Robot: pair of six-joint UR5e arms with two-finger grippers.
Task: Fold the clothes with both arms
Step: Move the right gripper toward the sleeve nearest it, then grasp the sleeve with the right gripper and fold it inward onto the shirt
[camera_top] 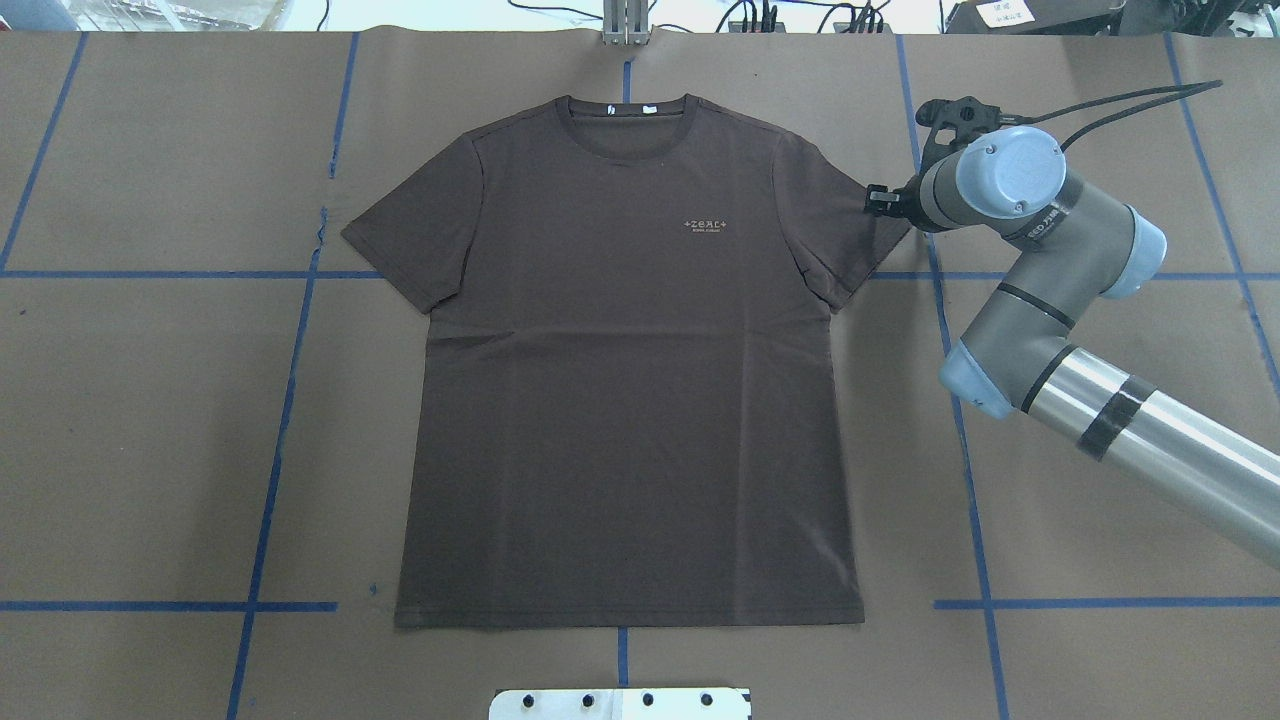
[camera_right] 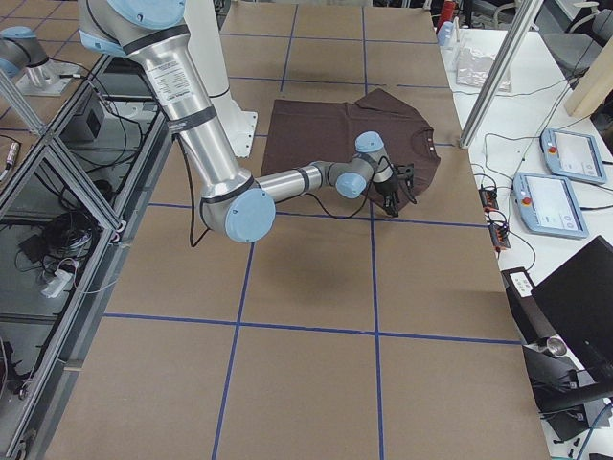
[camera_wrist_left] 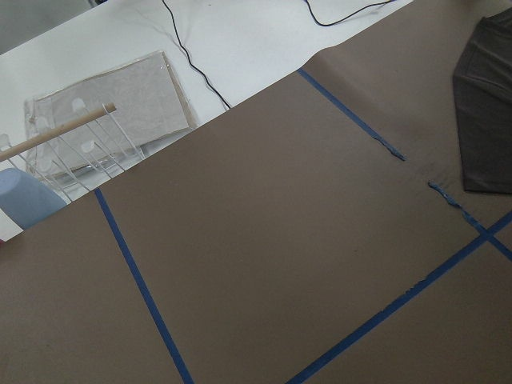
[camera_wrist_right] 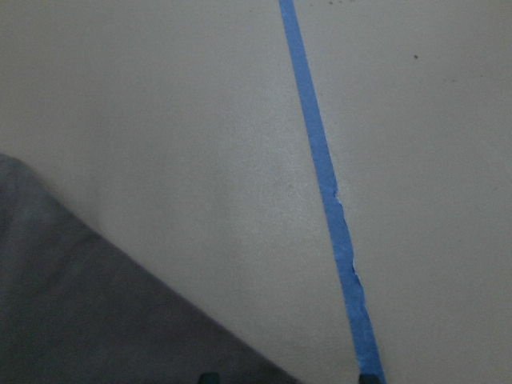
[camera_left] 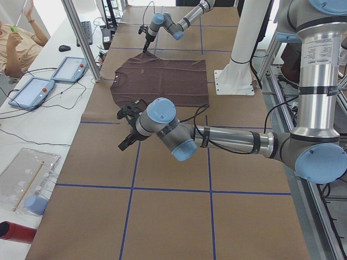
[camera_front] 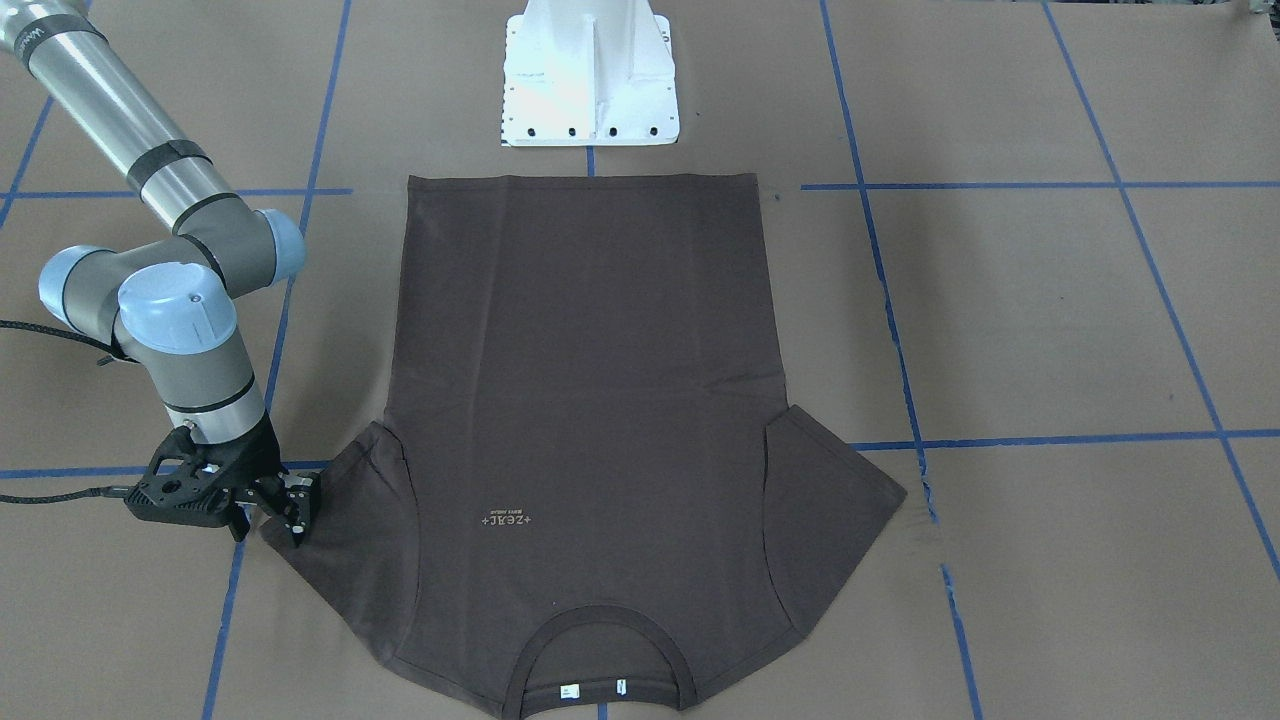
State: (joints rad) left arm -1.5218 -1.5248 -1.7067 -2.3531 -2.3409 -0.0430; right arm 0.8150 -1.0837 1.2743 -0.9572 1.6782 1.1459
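Observation:
The dark brown T-shirt [camera_top: 620,400] lies flat and spread out on the brown table, collar toward the far edge and pale chest logo facing up. My right gripper [camera_front: 297,518] is down at the table by the outer edge of one sleeve [camera_top: 850,230]. In the right wrist view its two fingertips stand apart, with the sleeve's edge [camera_wrist_right: 80,320] running between them, so it is open. My left gripper [camera_left: 126,130] shows only in the exterior left view. It hangs above bare table beyond the other sleeve [camera_wrist_left: 484,104], and I cannot tell if it is open or shut.
The white pedestal base [camera_front: 590,75] stands just behind the shirt's hem. Blue tape lines [camera_top: 280,400] cross the brown paper. On the white side bench are two tablets [camera_left: 32,89], a clear plastic box [camera_wrist_left: 104,112] and cables, with a person [camera_left: 19,43] seated there.

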